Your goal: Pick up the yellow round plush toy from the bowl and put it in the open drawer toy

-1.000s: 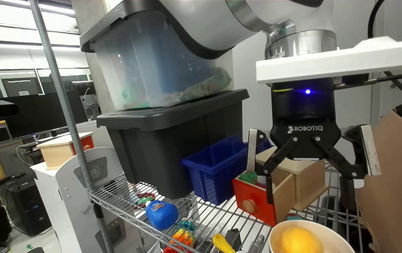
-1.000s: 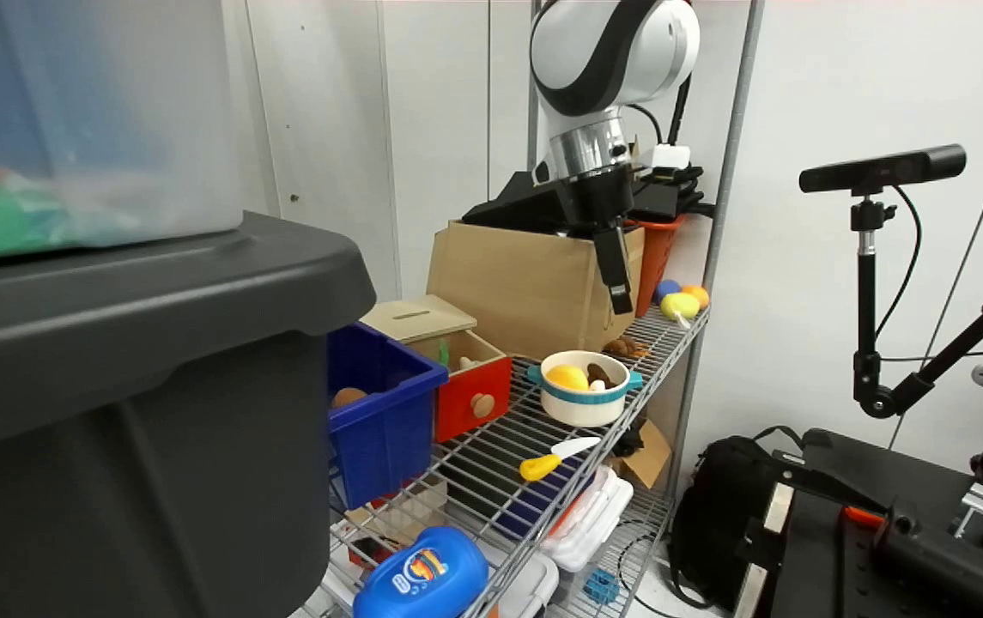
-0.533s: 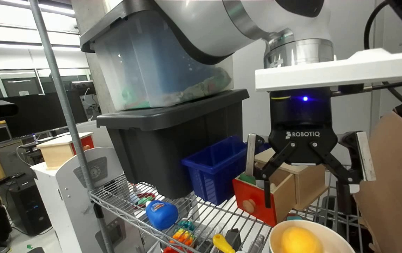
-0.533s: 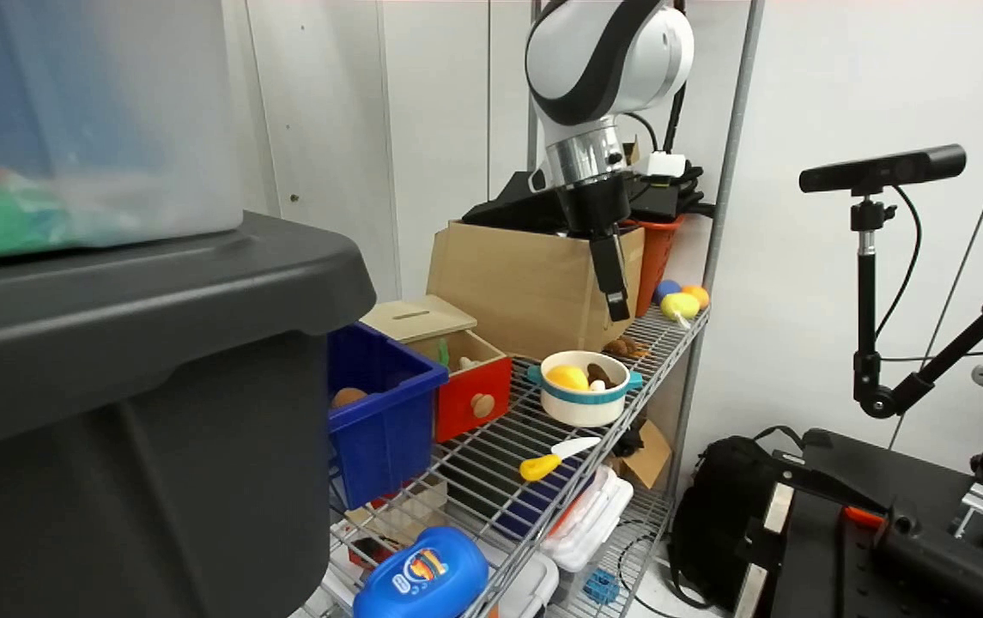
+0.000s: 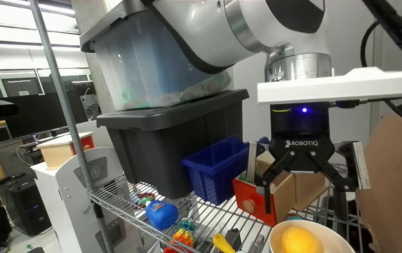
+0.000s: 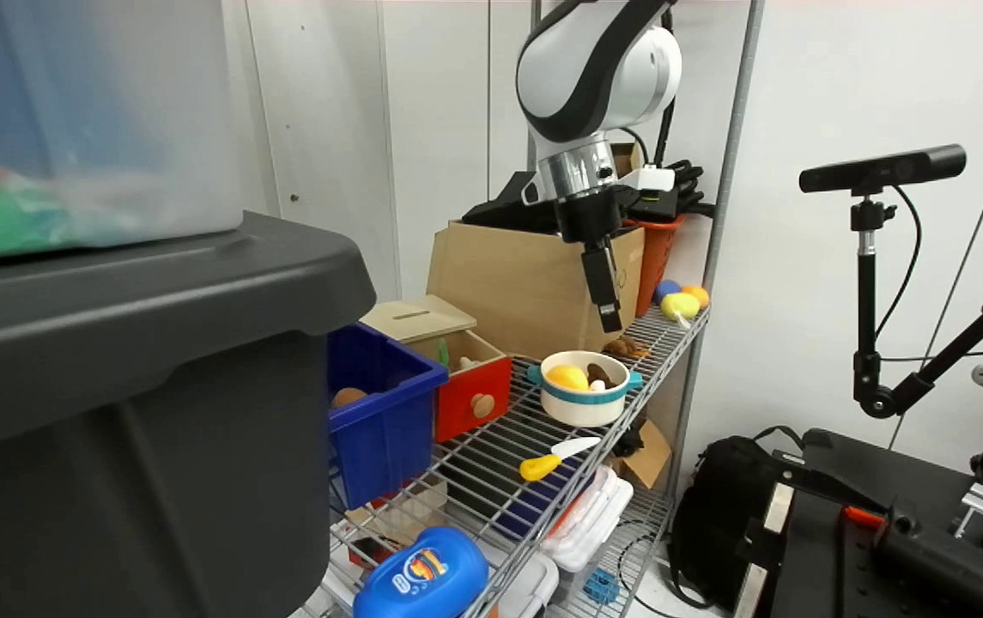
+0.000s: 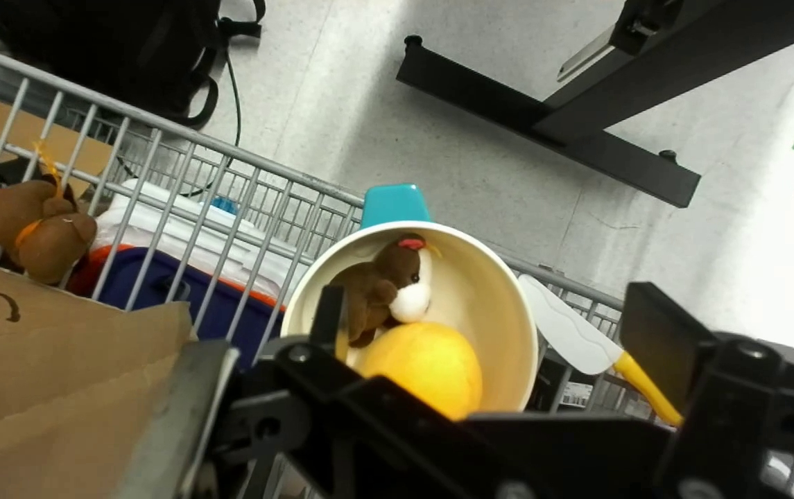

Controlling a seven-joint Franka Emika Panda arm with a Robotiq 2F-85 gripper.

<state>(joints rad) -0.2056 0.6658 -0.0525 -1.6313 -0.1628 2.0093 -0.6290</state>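
Since my black metal hand (image 5: 304,211) gapes wide, I may clip the round cream bowl (image 7: 497,312) around the yellow plush ball (image 7: 429,367).

Lab: robot arm (image 5: 201,31) over gripper (image 5: 304,213), wire rack (image 5: 113,188) below; stand-mounted camera (image 6: 882,169), monitor (image 5: 43,114), computer (image 5: 25,205) well apart.
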